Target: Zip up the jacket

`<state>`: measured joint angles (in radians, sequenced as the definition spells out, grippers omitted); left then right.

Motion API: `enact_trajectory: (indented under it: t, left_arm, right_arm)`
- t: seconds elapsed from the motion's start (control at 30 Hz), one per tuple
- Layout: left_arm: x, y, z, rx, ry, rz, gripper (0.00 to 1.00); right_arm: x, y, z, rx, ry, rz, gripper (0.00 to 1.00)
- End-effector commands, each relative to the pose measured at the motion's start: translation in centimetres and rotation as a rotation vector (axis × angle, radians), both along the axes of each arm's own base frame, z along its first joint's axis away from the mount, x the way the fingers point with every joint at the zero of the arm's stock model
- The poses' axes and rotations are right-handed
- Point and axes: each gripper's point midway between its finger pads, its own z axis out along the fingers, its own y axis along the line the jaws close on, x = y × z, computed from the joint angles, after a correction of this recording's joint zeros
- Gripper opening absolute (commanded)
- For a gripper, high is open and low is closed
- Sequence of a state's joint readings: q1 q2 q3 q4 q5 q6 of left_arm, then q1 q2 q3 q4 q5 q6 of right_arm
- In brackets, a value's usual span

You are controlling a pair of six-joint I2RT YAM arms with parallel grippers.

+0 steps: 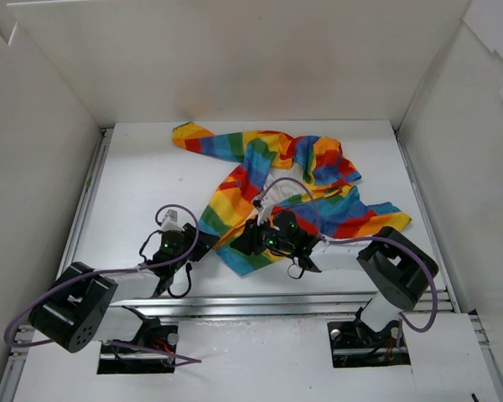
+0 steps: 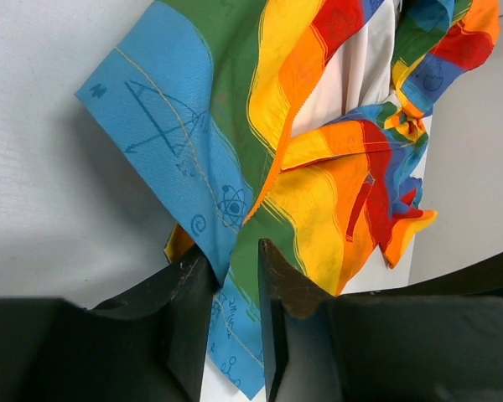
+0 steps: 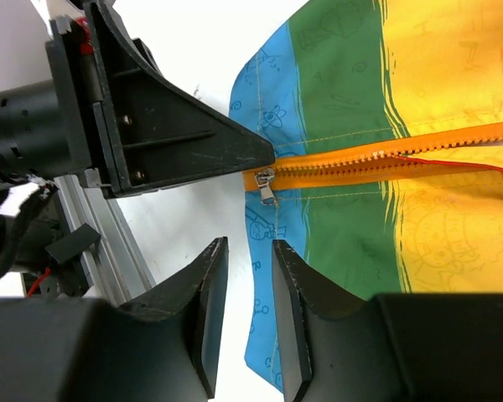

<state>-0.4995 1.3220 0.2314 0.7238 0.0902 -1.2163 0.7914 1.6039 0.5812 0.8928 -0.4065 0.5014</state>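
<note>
On the bench the jacket lies crumpled, its front gaping on white lining: zipping looks barely begun. The slider sits at the blue hem; the left fingers stand apart astride that hem, the right fingers slightly apart beside it, gripping nothing.

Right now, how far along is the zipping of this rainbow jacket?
Barely begun. So far: the slider sits at the hem end of the orange zipper. In hand: the left gripper straddles the blue hem, and the right gripper hovers open by the slider, gripping nothing. Left: seize the slider and run it up; the jacket gapes in front, showing white lining.
</note>
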Motion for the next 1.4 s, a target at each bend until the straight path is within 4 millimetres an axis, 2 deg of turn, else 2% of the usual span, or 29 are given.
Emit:
enact_trajectory:
  t: [0.0, 0.17, 0.23, 0.37, 0.4, 0.47, 0.53, 0.57, 0.63, 0.67, 0.7, 0.73, 0.8, 1.07, 1.37]
  left_arm:
    - [0.2, -0.6, 1.8, -0.037, -0.041, -0.013, 0.22]
    - [0.3, -0.8, 1.5, -0.043, -0.038, -0.013, 0.09]
    - [0.4, -0.9, 1.5, -0.055, -0.039, -0.014, 0.01]
    - [0.2, -1.0, 1.8, -0.073, -0.047, -0.015, 0.00]
    - [0.1, -0.9, 1.9, -0.076, -0.047, -0.016, 0.00]
    - [-0.3, -1.0, 2.8, -0.098, -0.053, -0.023, 0.00]
    - [-0.8, -0.9, 3.0, -0.101, -0.037, -0.028, 0.00]
    - [-0.9, -1.0, 4.2, -0.120, -0.063, -0.032, 0.00]
    - [-1.3, -0.8, 4.5, -0.118, -0.053, -0.034, 0.00]
    - [-1.2, -0.5, 5.5, -0.134, -0.078, -0.028, 0.00]
    - [-1.4, -0.5, 5.4, -0.130, -0.067, -0.030, 0.00]
    - [-1.6, -0.5, 6.2, -0.140, -0.083, -0.035, 0.00]
    - [-1.8, -0.5, 6.4, -0.138, -0.086, -0.043, 0.00]
    - [-2.2, -0.3, 7.2, -0.159, -0.106, -0.054, 0.00]
    - [-2.1, -0.1, 7.8, -0.170, -0.128, -0.049, 0.00]
  right_arm:
    - [0.5, 1.2, 2.5, 0.077, -0.050, 0.020, 0.24]
    - [0.5, 1.3, 2.7, 0.076, -0.055, 0.020, 0.23]
    - [0.5, 1.3, 2.5, 0.071, -0.054, 0.019, 0.26]
    - [0.6, 1.8, 2.0, 0.058, -0.050, 0.030, 0.29]
    - [0.7, 2.0, 2.0, 0.056, -0.049, 0.035, 0.26]
    - [0.7, 2.6, 2.2, 0.063, -0.054, 0.052, 0.11]
    - [0.7, 2.9, 2.5, 0.070, -0.062, 0.072, 0.00]
    - [0.6, 3.1, 3.0, 0.076, -0.071, 0.081, 0.00]
    - [0.7, 3.0, 3.6, 0.076, -0.092, 0.082, 0.00]
    - [0.8, 3.1, 3.8, 0.073, -0.097, 0.084, 0.07]
    - [0.5, 3.2, 3.8, 0.067, -0.097, 0.098, 0.24]
    - [0.5, 3.3, 3.9, 0.067, -0.101, 0.107, 0.30]
    - [0.2, 3.5, 4.3, 0.079, -0.105, 0.131, 0.40]
    - [-0.3, 4.4, 5.7, 0.113, -0.120, 0.190, 0.40]
    - [-0.9, 5.3, 5.1, 0.139, -0.084, 0.238, 0.39]
